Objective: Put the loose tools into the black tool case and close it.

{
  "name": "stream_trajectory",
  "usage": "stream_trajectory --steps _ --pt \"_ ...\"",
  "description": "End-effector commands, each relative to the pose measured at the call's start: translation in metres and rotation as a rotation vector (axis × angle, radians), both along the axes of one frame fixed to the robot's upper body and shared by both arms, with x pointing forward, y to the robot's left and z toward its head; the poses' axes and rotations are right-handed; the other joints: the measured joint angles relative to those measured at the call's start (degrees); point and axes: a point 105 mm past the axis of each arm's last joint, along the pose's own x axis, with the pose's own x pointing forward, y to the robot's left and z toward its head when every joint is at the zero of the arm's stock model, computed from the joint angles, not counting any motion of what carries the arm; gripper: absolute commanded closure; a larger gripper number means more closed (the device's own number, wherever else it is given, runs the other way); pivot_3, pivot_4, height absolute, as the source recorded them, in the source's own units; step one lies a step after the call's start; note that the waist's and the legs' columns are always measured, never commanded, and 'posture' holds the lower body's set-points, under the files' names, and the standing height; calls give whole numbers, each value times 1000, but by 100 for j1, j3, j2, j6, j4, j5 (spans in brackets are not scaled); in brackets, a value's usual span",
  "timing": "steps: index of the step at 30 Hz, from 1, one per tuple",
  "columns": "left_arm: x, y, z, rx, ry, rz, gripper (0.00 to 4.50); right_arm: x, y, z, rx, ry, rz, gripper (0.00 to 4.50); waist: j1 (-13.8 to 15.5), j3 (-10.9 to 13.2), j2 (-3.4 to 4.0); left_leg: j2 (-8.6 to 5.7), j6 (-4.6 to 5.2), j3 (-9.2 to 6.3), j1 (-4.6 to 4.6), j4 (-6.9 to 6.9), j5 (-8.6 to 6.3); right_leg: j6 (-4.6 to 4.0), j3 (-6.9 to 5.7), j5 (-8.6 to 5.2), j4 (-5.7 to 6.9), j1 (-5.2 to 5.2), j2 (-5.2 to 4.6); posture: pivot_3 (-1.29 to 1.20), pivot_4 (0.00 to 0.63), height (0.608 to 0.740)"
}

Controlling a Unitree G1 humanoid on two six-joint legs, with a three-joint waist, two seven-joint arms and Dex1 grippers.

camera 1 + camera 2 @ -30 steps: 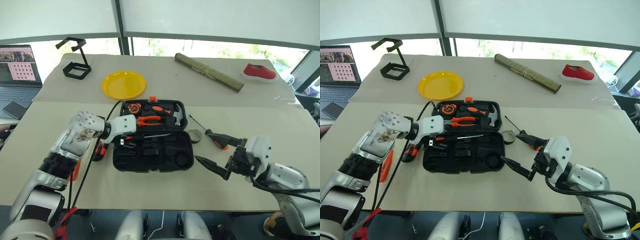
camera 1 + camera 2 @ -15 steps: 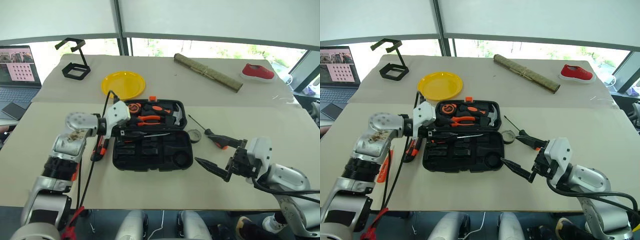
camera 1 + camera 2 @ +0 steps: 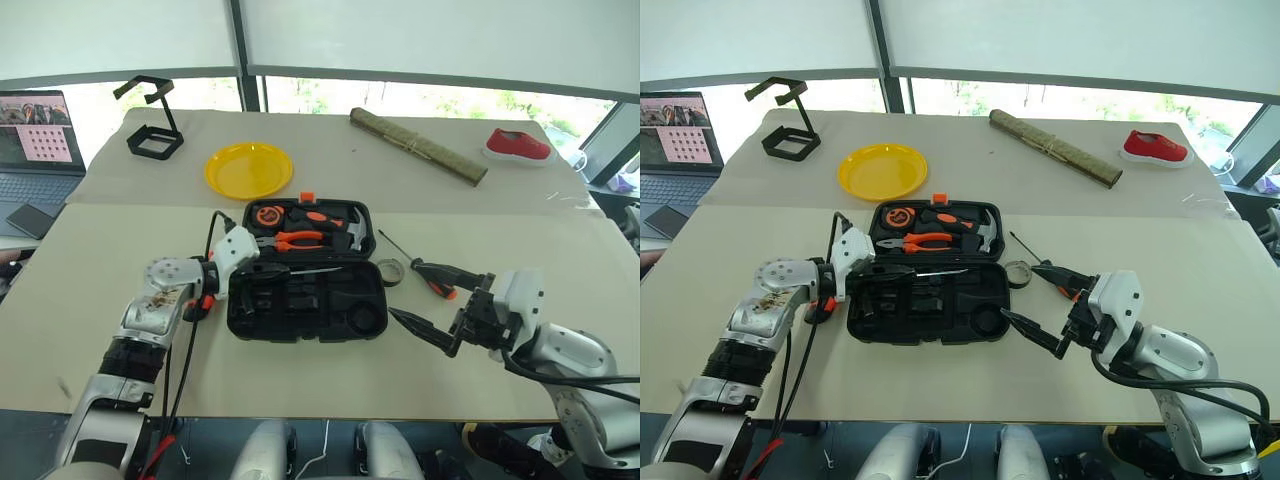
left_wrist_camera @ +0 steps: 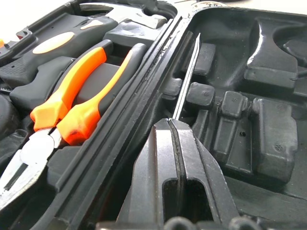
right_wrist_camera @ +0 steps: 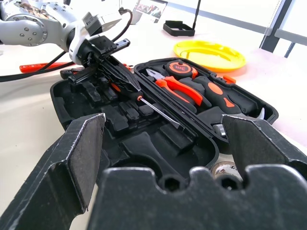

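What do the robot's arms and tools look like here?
Both arms have silver-white shells with black joints. The left arm carries a perforated round wrist housing and a black cable; each tool, left tool and right tool, has two black pointed fingers.

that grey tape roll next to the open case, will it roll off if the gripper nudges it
Probably not: the tape roll lies flat on its side on the table, so a nudge should slide it. It looks small and light, so it may skid. Stood on edge, it would likely roll.
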Motion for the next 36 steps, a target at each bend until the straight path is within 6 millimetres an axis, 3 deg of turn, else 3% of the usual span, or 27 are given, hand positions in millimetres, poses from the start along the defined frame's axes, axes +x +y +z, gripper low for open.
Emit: stream_trajectory --steps 1,8,13,16,17,18,21,27,29,30,33,36 --pt "-9 -1 -26 48 126 3 4479 0 -1 8 10 -44 -5 0 -1 -3 4 0 0 0 1 0 0 0 1 0 0 0 0 0 150 740" --pt "-5 -5 -28 38 145 28 4479 0 -2 4 19 -30 -10 0 -1 -17 27 -1 2 2 10 0 -1 1 3 0 0 9 0 0 150 740" --pt "0 7 -25 60 132 50 4479 1 -10 0 12 -21 -38 0 -2 -17 27 -1 2 3 12 0 -1 1 6 0 0 9 0 0 150 740" --pt "0 6 -4 -32 40 7 4479 1 -19 0 23 -42 -91 0 -2 -17 27 -1 2 5 17 -1 -1 1 8 0 3 9 0 0 150 740" --pt "-3 6 13 -108 -24 -19 4479 -1 -25 0 36 -47 -113 0 -1 -17 27 0 2 5 17 -1 -1 1 9 0 4 9 0 0 150 740" --pt "-6 9 26 -166 -73 -30 3975 -4 -30 0 40 -50 -129 0 -7 -17 27 0 2 5 15 -2 -1 1 9 0 2 7 1 0 150 740" --pt "-23 34 48 -252 -134 -65 3082 -14 -49 -7 21 -38 -191 0 -6 -14 23 2 2 7 -4 -2 -2 0 13 1 1 -13 0 0 150 740" --pt "-60 94 52 -202 -112 -35 846 -32 -89 -30 -28 2 -371 0 -29 -14 28 5 2 7 7 -10 -3 -1 19 1 -4 -5 -2 0 150 740" --pt "-70 111 53 -187 -104 7 304 -36 -101 -39 -19 27 -436 0 -18 -14 28 6 2 7 12 -9 -3 0 19 1 -9 0 -7 0 150 740" --pt "-73 116 53 -185 -106 27 86 -38 -106 -44 -19 37 -467 0 -18 -14 27 7 2 7 14 -10 -3 1 21 1 -11 0 -8 0 150 740" --pt "-84 123 47 -155 -106 39 86 -38 -113 -50 9 52 -531 0 7 -13 29 9 1 6 13 -11 -4 1 22 1 -13 -3 -14 0 150 740" --pt "-90 116 45 -206 -80 29 86 -23 -108 -42 20 47 -519 0 -3 -12 31 10 1 7 16 -11 -4 2 31 2 -16 -6 -24 0 150 740"
